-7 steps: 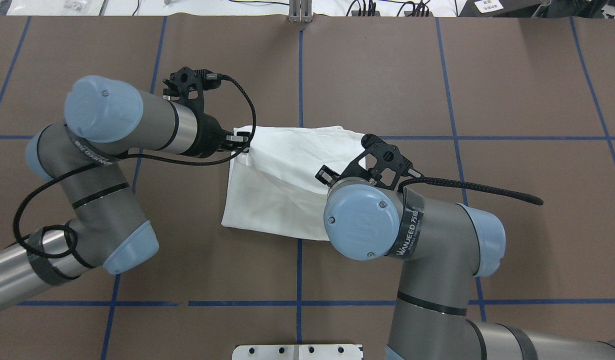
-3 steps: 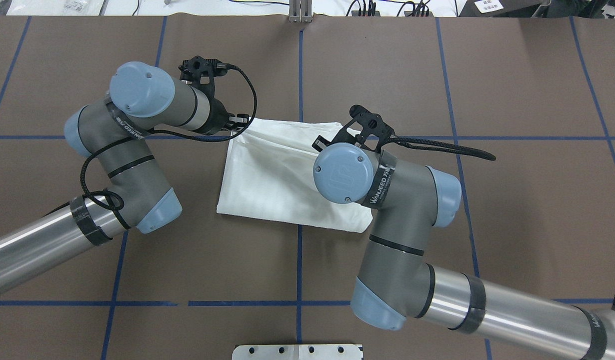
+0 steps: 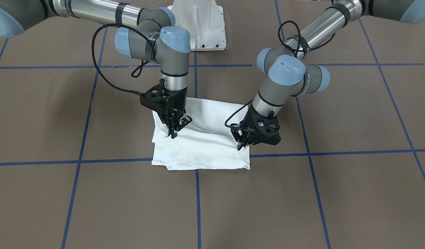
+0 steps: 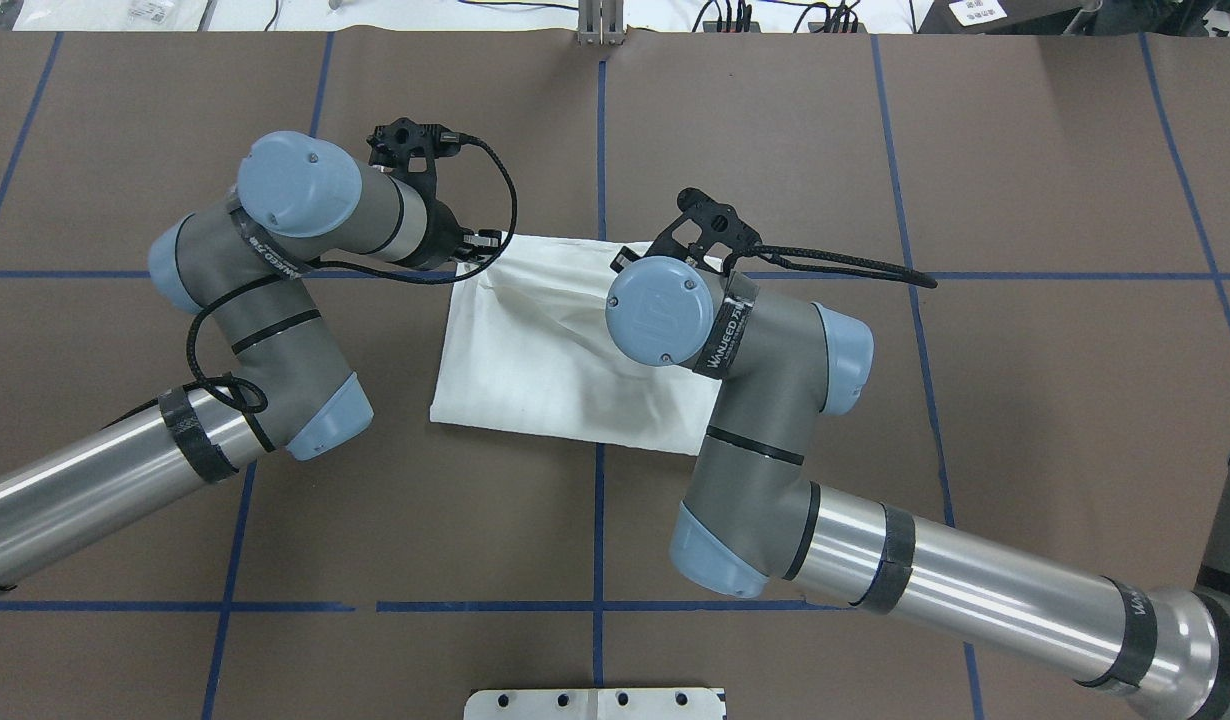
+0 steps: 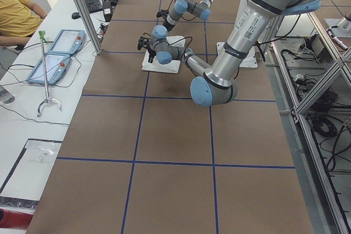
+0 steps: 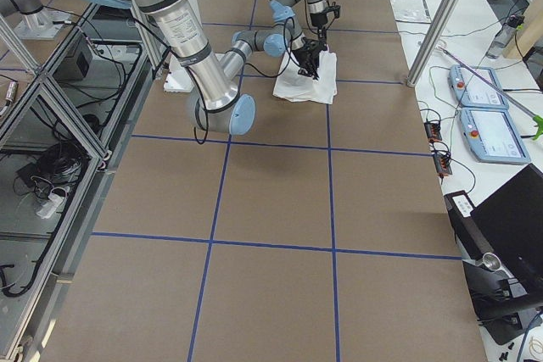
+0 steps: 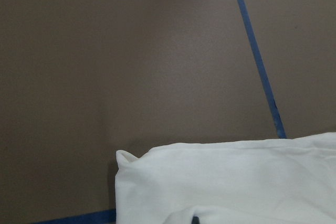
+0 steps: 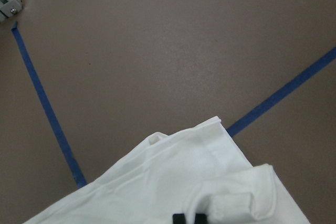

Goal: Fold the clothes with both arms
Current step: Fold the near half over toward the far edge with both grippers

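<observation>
The white shirt (image 4: 535, 345) lies folded into a rough rectangle at the table's middle, plain side up; its text is out of sight. My left gripper (image 4: 481, 243) is at its far-left corner, shut on a pinch of fabric. The same left gripper (image 3: 241, 145) points down at the cloth in the front-facing view. My right gripper (image 3: 172, 133) is shut on a raised fold near the shirt's (image 3: 202, 150) other far corner. In the overhead view the right wrist hides its fingers. Both wrist views show white cloth (image 7: 236, 182) (image 8: 173, 182) just beyond the fingertips.
Blue tape lines (image 4: 600, 150) divide the brown table. The white pedestal base (image 3: 198, 24) stands at the robot's side. A metal bracket (image 4: 600, 25) sits at the far edge. A person in yellow (image 5: 16, 15) and teach pendants (image 5: 55, 53) are beside the table.
Both grippers have moved toward the far edge, each taking its pinch of shirt along. The right arm's elbow has shifted toward the far edge. The shirt's far edge now lies farther away.
</observation>
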Robot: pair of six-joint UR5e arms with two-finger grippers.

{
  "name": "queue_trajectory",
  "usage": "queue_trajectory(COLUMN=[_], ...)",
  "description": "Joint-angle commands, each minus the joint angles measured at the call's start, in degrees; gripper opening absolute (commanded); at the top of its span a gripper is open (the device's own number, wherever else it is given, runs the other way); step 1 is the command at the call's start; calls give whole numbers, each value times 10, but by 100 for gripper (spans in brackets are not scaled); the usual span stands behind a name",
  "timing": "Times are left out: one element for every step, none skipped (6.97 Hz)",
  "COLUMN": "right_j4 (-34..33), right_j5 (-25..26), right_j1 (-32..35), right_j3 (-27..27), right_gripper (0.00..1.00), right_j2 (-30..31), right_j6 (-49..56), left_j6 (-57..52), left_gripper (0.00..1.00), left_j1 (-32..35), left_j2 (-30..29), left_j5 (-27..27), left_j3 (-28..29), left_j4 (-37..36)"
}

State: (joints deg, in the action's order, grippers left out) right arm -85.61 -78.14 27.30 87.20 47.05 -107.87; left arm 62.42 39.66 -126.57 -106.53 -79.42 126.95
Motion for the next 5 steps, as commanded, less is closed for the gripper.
queue_trajectory(right_j4=[4,4,4,2,1], right_j5=[-7,-7,-20,-51,-53], right_j1=[12,16,23,28,26], right_j3=[-6,-6,-6,-5,-5], right_gripper=[0,99,100,100,100], right_j2=[-1,-2,-19,-36,-43], right_j6=[18,40,54,64,66], left_j6=[-1,-38,-108,-127,-172], left_gripper=[0,89,100,100,100], left_j1=[-1,0,9,36,54], left_j2=[0,1,4,7,13], left_j5=[-1,-1,-4,-8,-34], left_j3=[4,2,-2,-3,-3], left_j4=[1,1,-1,-1,1])
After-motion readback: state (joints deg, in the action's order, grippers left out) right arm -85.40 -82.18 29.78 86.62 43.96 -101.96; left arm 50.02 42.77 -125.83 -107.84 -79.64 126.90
